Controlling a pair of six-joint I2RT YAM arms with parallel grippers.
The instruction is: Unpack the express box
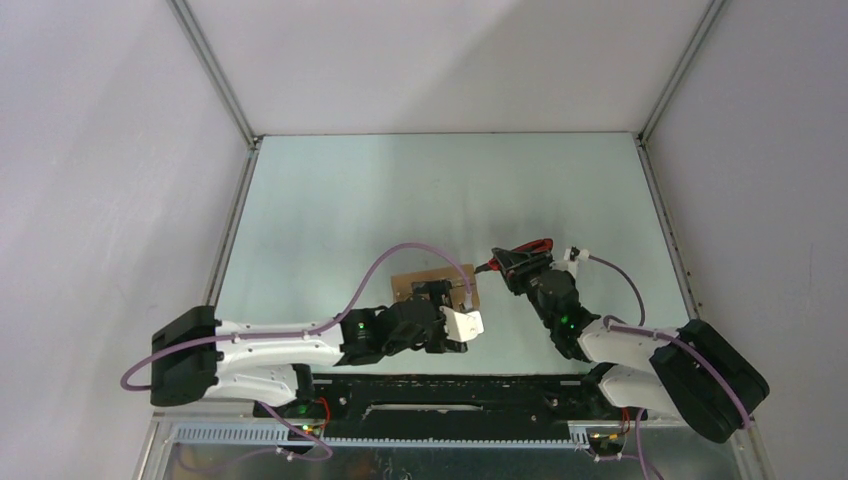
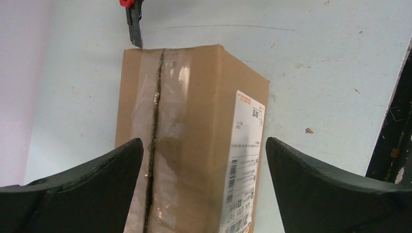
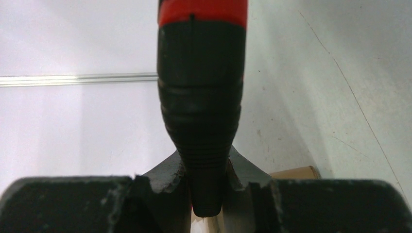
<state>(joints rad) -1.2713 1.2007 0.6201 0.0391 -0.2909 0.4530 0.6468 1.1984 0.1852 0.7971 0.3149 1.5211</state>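
— Pale green worktop (image 1: 400, 190), white walls (image 1: 100, 150), metal rails (image 1: 215, 75) up the corners. Where does the express box (image 2: 194, 121) sit?

— It lies flat on the worktop directly beneath the left gripper (image 2: 204, 145), running lengthwise between its two dark fingers (image 2: 97, 179). That gripper is spread wide, with one finger to each side of the carton. Whether either finger touches the cardboard cannot be told.

— How does the carton look?

— It is brown cardboard with its flaps down and clear tape (image 2: 170, 97) along the top. A dark, ragged slit (image 2: 154, 121) runs down the middle of the tape. A white shipping label (image 2: 245, 165) with barcodes covers the side facing the gripper's right-hand finger.

— What else is close by?

— A utility knife (image 3: 201, 97), red above a ribbed black handle, is clamped in the right gripper (image 3: 206, 194), whose jaws are closed on the handle. Its blade (image 2: 133, 29) stands at the end of the box farthest from the left gripper, just at the edge of the tape. Contact there is unclear.

— Does anything block the view?

— From above, the left gripper and its wrist cover much of the carton, so only a brown strip shows beyond them.

— What do the wrist cameras add?

— Only the left wrist view shows the slit and the label. The knife handle fills the right wrist view, leaving a sliver of cardboard low to the gripper's right. Only the overhead view shows both grippers together, with the knife pointing towards the box.
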